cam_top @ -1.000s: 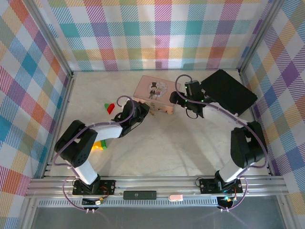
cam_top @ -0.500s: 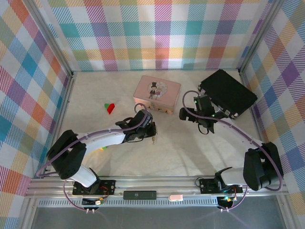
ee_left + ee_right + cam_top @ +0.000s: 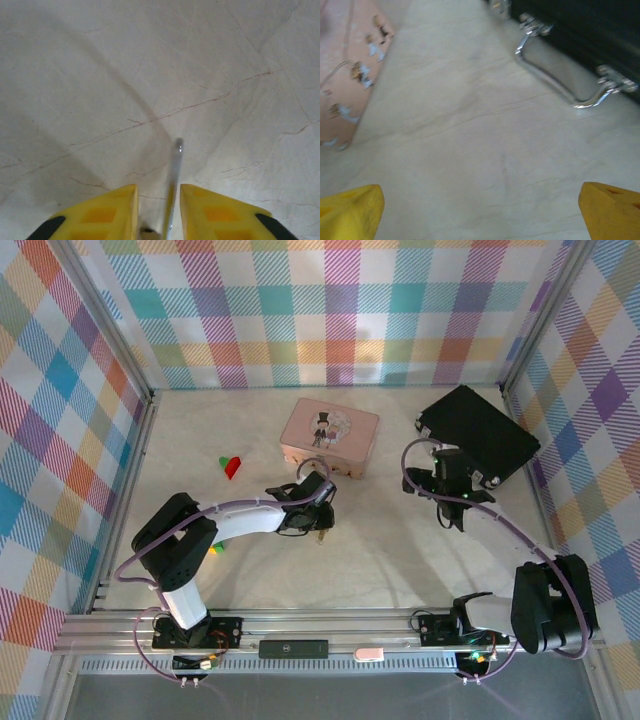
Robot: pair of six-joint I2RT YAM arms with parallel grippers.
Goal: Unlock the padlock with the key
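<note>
A tiny brass-gold padlock (image 3: 322, 534) lies on the table at the tips of my left gripper (image 3: 319, 525), a little in front of the pink box. In the left wrist view the left gripper (image 3: 158, 189) has its yellow fingers (image 3: 105, 212) slightly apart. A thin silvery sliver (image 3: 175, 170) stands in the gap, near the right finger and clear of the left one. Whether it is the key or the padlock's shackle I cannot tell. My right gripper (image 3: 456, 512) hangs wide open over bare table between the box and the black case, and the right gripper (image 3: 480, 212) has nothing in it.
The pink picture-lid box (image 3: 330, 435) (image 3: 347, 75) sits at the back middle. A black case (image 3: 478, 430) with a metal handle (image 3: 560, 75) lies at the back right. A red and green toy (image 3: 231, 466) lies left of the box, and a yellow-green piece (image 3: 215, 546) sits by the left arm.
The left gripper came away from the box's front to the table with the padlock, then parted its jaws. The right gripper drew back rightward from the box and opened wide.
</note>
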